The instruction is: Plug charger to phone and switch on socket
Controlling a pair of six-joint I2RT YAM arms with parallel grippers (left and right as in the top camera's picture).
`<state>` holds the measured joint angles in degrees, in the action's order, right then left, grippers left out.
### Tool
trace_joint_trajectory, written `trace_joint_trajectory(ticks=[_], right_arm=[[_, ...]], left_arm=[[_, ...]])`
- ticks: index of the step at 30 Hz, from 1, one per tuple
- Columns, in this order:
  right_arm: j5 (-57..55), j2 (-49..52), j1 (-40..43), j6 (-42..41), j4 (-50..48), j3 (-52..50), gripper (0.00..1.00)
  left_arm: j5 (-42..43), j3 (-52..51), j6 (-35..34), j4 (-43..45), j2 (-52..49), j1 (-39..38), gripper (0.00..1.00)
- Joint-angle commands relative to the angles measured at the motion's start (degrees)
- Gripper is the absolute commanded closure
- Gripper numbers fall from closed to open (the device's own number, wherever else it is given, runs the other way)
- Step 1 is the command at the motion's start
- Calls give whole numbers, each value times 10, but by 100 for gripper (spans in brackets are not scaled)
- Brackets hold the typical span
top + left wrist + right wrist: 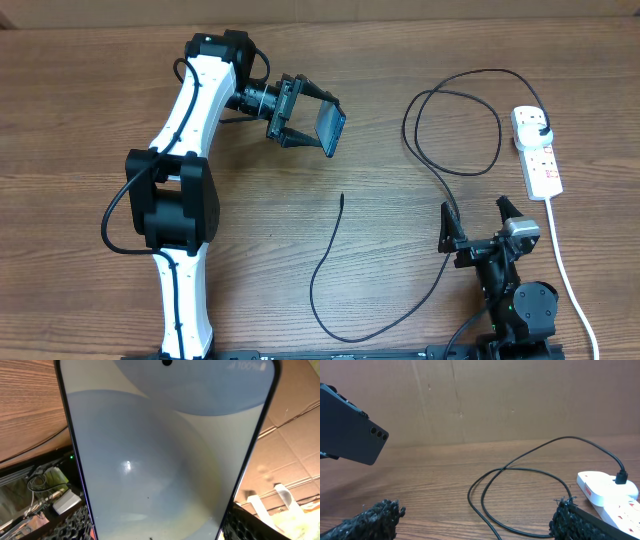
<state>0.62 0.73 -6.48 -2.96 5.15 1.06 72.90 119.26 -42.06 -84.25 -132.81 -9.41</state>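
My left claw (322, 125) grips the phone (334, 128), tilted and clear of the tabletop (90, 90), screen lit. Charger (340, 210) tip lies loose mid-tabletop, well apart from the phone. My right claw (474, 208) is wide open, empty, cable passing beside it. Far right: socket (541, 160), charger's plug seated in its far end.

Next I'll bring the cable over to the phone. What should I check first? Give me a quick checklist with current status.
1. Left gripper holds the phone clear of the table: ok.
2. Phone screen lit: ok.
3. Charger connector tip lies loose on the table, reachable: ok.
4. Right gripper fingers open and empty: ok.
5. Charger plug seated in the socket: ok.
6. Socket switched on: cannot tell.
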Motion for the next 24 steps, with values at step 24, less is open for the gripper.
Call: trace_joint_trajectory(ticks=[24], right_arm=[[-6,-5,-3,2,-3,-6,0]], left_arm=[[97,17,24,-15,-1,-3,96]])
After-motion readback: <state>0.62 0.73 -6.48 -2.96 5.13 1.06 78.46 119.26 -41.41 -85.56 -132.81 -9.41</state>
